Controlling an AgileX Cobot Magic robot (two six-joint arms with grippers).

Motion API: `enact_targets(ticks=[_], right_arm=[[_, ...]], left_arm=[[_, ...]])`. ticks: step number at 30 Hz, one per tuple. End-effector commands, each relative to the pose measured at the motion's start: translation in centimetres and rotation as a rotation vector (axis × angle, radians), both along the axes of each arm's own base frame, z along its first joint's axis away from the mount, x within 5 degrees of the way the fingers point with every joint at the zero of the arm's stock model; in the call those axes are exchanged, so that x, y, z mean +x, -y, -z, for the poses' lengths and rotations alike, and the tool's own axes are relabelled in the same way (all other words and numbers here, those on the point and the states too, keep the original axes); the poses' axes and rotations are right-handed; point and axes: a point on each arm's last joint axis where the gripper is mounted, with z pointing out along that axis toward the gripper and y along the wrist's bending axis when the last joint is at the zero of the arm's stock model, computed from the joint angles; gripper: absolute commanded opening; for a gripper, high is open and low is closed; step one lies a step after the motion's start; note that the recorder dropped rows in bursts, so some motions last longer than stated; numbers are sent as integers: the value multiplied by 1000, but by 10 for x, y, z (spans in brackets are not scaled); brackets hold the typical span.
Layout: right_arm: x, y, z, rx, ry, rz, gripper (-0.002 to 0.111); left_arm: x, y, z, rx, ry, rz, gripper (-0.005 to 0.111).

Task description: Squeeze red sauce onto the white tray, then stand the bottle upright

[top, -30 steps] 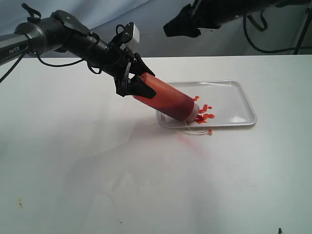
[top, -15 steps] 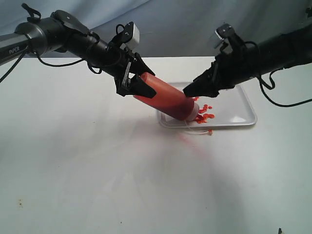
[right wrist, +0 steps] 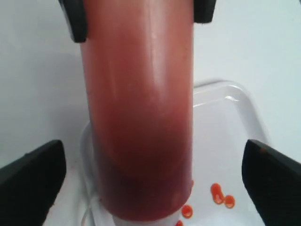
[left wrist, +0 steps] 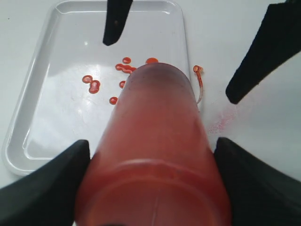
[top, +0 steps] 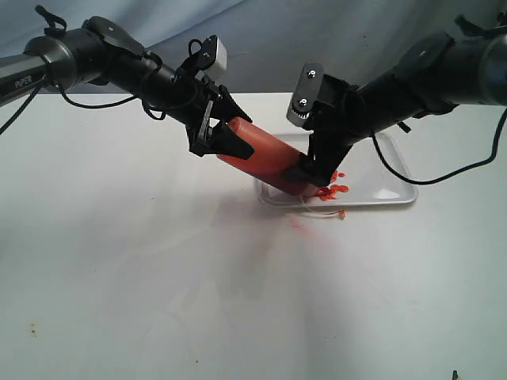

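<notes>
Over the short edge of the white tray that faces the middle of the bench, the left claw is clamped on the base of the bottle, tilting it nozzle-down so red sauce lands inside the rim, while the right claw, jaws apart, straddles the neck end, likely to help upright it.

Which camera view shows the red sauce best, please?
Left wrist view: the red sauce lies as separate drops across the white tray. The exterior view shows a small, partly hidden cluster; the right wrist view, only a few drops.
</notes>
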Motion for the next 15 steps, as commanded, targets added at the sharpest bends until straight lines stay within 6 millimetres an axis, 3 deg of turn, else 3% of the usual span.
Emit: enact_targets(ticks=[1, 6, 12, 15], right_arm=[[1, -11, -4, -60, 107, -16, 97], [2, -15, 2, -30, 93, 15, 97], [7, -19, 43, -55, 23, 31, 97], [12, -17, 53, -55, 40, 86, 97]], left_arm=[[0, 4, -10, -47, 12, -10, 0], [0, 4, -10, -47, 12, -10, 0], [-1, 4, -10, -48, 11, -9, 0], [-1, 4, -10, -48, 11, -9, 0]])
